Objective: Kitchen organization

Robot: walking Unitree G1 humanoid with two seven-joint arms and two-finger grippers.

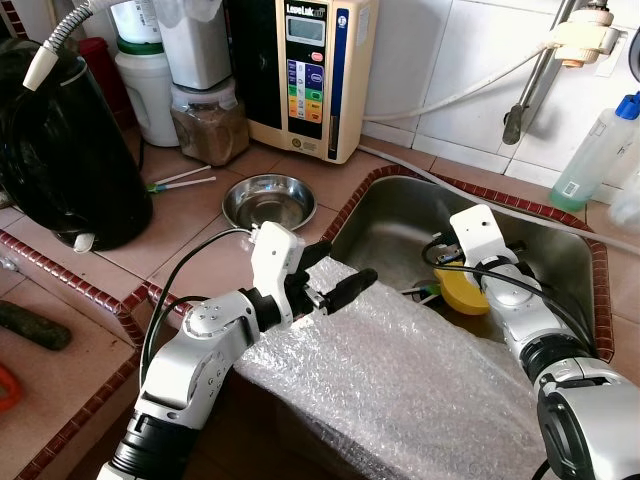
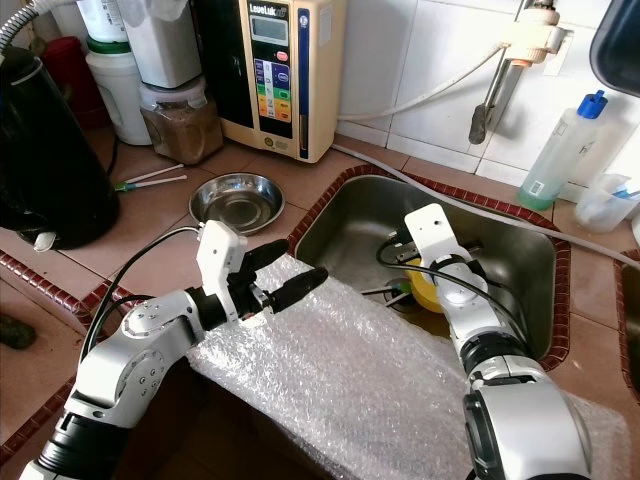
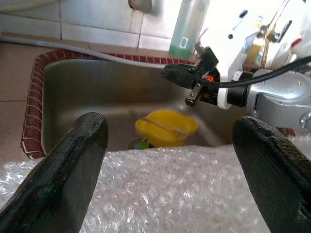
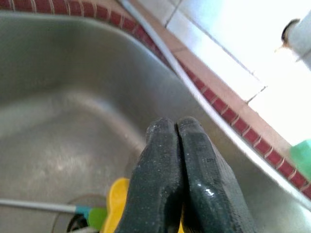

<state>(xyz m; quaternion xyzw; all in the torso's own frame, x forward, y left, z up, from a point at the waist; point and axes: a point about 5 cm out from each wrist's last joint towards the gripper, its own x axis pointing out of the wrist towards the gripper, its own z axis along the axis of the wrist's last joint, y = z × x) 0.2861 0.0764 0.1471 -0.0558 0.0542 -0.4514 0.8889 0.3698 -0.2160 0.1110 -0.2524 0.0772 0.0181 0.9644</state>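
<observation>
A sheet of bubble wrap [image 1: 400,370] lies over the front edge of the steel sink [image 1: 390,215]. My left gripper [image 1: 345,267] hovers open just above the sheet's back-left corner, with nothing between its fingers [image 3: 80,155]. A yellow plastic piece [image 1: 462,292] lies on the sink floor near the drain, beside a white stick with a green and blue tip [image 4: 43,206]. My right gripper [image 4: 177,128] hovers over the sink, shut and empty, a little above the yellow piece [image 4: 115,204].
A small steel bowl [image 1: 268,200] sits on the tiled counter left of the sink. Behind it are a water ioniser [image 1: 300,70] and a jar of brown powder [image 1: 210,125], and to its left is a black kettle [image 1: 60,160]. A green bottle [image 1: 590,150] stands at the back right by the tap [image 1: 540,70].
</observation>
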